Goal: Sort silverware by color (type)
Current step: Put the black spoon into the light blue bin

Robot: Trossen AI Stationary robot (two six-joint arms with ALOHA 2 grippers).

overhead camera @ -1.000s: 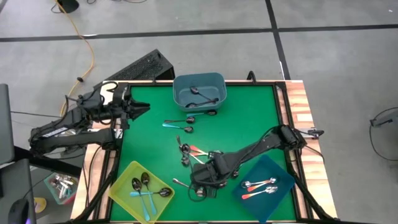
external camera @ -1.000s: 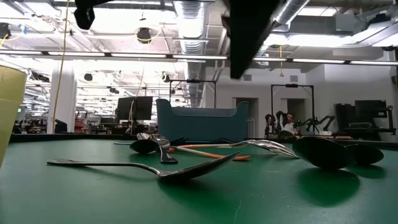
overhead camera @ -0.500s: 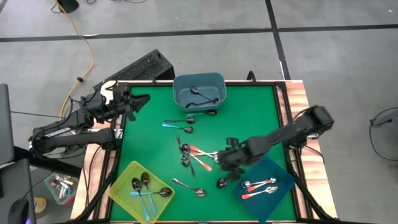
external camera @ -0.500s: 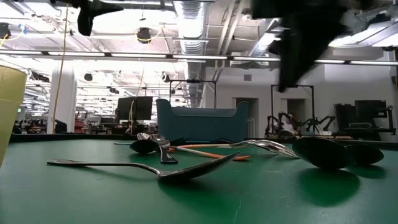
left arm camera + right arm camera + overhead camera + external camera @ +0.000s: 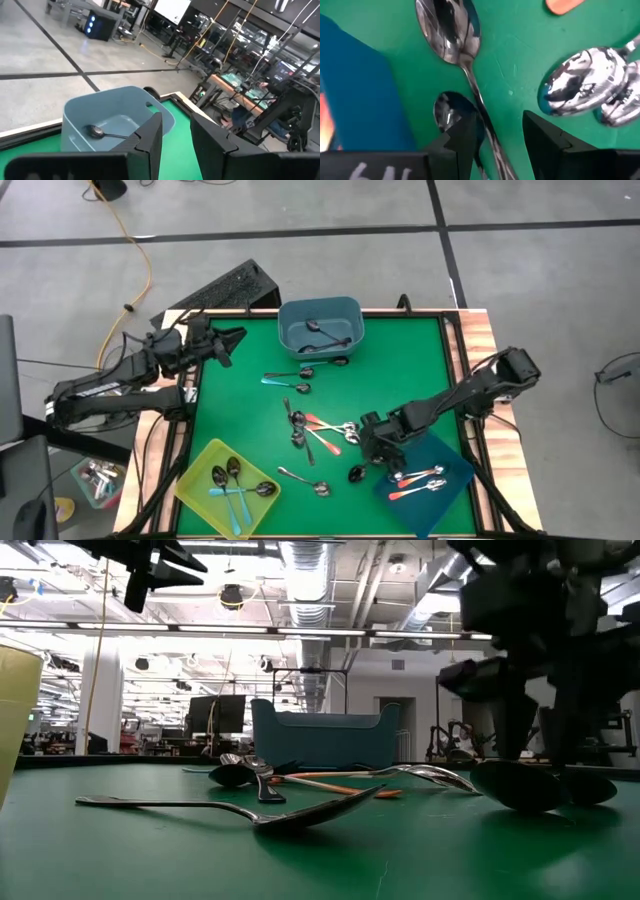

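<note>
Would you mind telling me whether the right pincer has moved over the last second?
Yes. In the high view the right pincer has shifted from over the middle spoons toward the dark blue bin.

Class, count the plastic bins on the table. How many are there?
3: a grey-blue bin at the table's far edge, a yellow bin near-left, and a dark blue bin near-right. None seems hidden.

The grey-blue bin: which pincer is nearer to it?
Left. The left pincer hangs just beside the grey-blue bin; the right pincer is far across the mat.
</note>
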